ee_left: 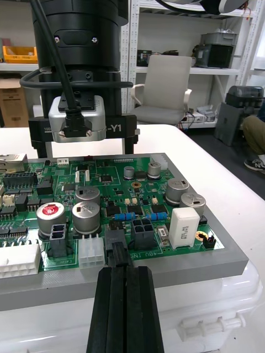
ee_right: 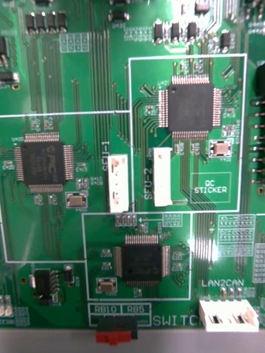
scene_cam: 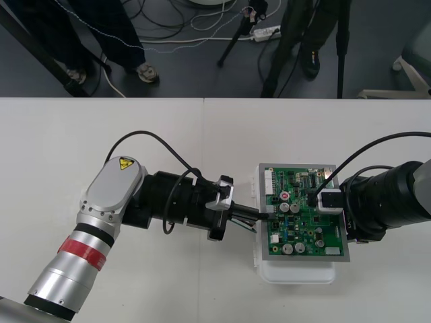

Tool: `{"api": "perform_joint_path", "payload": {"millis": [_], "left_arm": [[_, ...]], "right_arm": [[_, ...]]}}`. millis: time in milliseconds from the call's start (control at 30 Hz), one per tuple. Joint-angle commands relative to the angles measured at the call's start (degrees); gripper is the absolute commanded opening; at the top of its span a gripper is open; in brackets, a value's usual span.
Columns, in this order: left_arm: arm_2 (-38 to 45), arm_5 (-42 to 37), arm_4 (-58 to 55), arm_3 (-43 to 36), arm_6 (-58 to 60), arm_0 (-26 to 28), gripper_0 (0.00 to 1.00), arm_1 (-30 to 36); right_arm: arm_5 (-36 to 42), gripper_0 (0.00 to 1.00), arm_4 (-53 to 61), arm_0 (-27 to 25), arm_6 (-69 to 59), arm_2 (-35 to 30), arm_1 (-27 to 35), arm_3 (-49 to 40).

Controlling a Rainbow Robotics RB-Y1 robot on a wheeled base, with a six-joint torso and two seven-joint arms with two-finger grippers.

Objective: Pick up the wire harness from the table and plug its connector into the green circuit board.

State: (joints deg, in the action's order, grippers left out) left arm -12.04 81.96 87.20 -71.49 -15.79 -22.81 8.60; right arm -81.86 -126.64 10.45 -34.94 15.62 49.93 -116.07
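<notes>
Fingers first, in the front view: the left gripper (scene_cam: 261, 217) lies low across the plain light table (scene_cam: 135, 128). Its black fingers are pressed together, with their tips at the left edge of the green circuit board (scene_cam: 304, 232) on its white plastic base (scene_cam: 296, 274). The right gripper (scene_cam: 322, 200) hangs over the board's right half, so the left gripper is the one nearer the work.

In the left wrist view, the closed fingers (ee_left: 124, 309) run straight at the board's near edge and pinch the small black plug (ee_left: 117, 249) of the wire harness at their tips. The plug's long axis follows the line of the fingers and points into the board. It stands in the edge row of connectors, just beside a white socket (ee_left: 91, 252) on one side and a black one (ee_left: 143, 234) on the other. Whether it is fully home I cannot tell, and the harness wires are hidden behind the fingers. Across the board the right gripper (ee_left: 83, 149) stands upright, its two fingers (ee_left: 130, 144) well apart and holding nothing.

The right wrist view looks flat down on the board (ee_right: 99, 83), with its chips and white headers.

My judgement is that what remains is a straight push along the finger line, with no tilt
</notes>
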Motion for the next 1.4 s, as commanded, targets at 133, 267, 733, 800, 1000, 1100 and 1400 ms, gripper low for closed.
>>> {"api": "perform_joint_path", "payload": {"millis": [133, 267, 733, 800, 1000, 1100, 1400], "left_arm": [[-1.75, -1.62, 0.08, -0.5, 4.19, -2.24, 0.0, -2.28], [-1.75, -1.62, 0.25, -0.5, 4.19, -2.24, 0.0, -2.45], [-1.75, -1.71, 1.48, -0.5, 4.36, -2.16, 0.0, -3.24], [-1.75, -1.71, 1.48, -0.58, 4.36, -2.16, 0.0, -3.24], [-1.75, -1.71, 1.48, -0.5, 4.45, -2.16, 0.0, -3.24], [-1.75, -1.62, 1.48, -0.5, 4.45, -2.16, 0.0, -3.33], [-1.49, -1.62, 1.48, -0.58, 4.63, -2.07, 0.0, -3.24]], "right_arm": [[0.39, 1.0, 2.71, 2.12, 1.45, 0.64, -1.76, -1.62], [0.83, 1.0, 2.62, 2.21, 2.15, 0.64, -1.68, -1.62], [1.97, 1.0, 2.54, 2.21, 5.67, 0.55, -1.76, -1.62], [1.97, 1.0, 2.62, 2.3, 5.93, 0.55, -1.68, -1.62], [1.97, 1.0, 2.54, 2.3, 6.37, 0.55, -1.68, -1.62], [1.97, 1.0, 2.54, 2.3, 6.46, 0.55, -1.68, -1.62], [1.97, 1.0, 2.54, 2.3, 6.46, 0.55, -1.76, -1.62]]}}
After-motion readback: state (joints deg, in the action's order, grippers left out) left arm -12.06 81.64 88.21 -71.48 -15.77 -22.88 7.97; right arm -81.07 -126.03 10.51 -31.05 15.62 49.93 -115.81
